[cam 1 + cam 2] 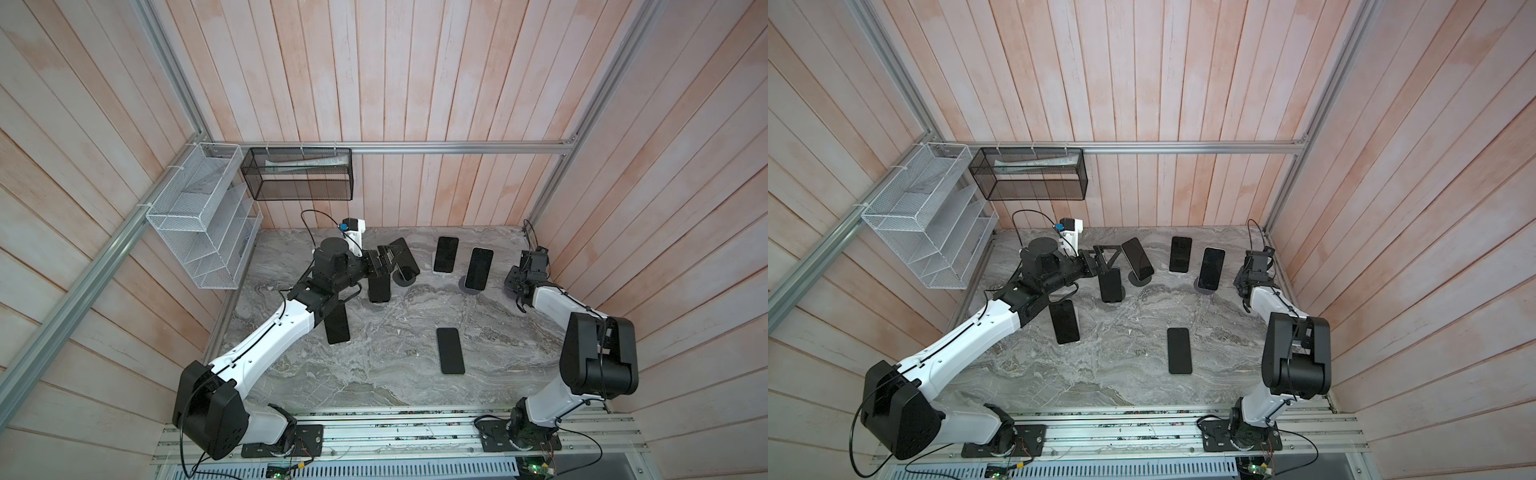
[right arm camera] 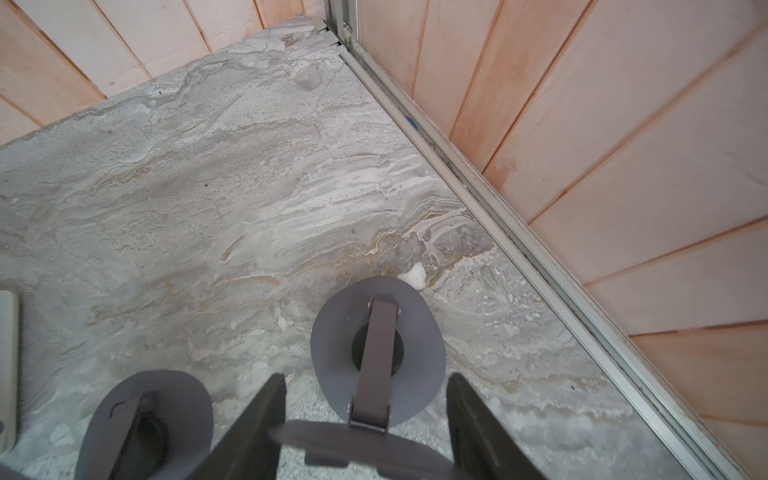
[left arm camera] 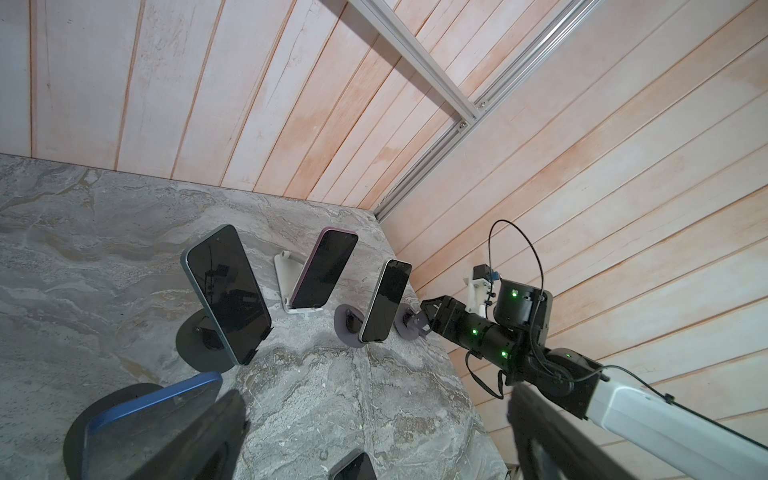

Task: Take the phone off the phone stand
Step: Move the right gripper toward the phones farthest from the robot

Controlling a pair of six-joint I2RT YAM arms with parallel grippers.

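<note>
In both top views my left gripper [image 1: 387, 259] [image 1: 1109, 259] hangs spread wide just beside the tilted phone [image 1: 405, 259] on its black stand [image 1: 400, 278]. My left wrist view shows that phone [image 3: 226, 291] seated on the stand ahead, with a blue-cased phone [image 3: 153, 424] beside one finger [image 3: 199, 436]. In my right wrist view, my right gripper [image 2: 368, 376] brackets the plate [image 2: 353, 444] of an empty grey stand [image 2: 332, 332]. I cannot tell whether it pinches the plate.

The left arm [image 1: 270, 332] reaches diagonally toward the back middle, wrist bent sideways, its left end effector [image 3: 376, 395] spread wide. The right arm [image 1: 550, 301] folds at a raised elbow; the right end effector [image 2: 368, 376] points downward, jaws partly apart, possibly pinching something.
</note>
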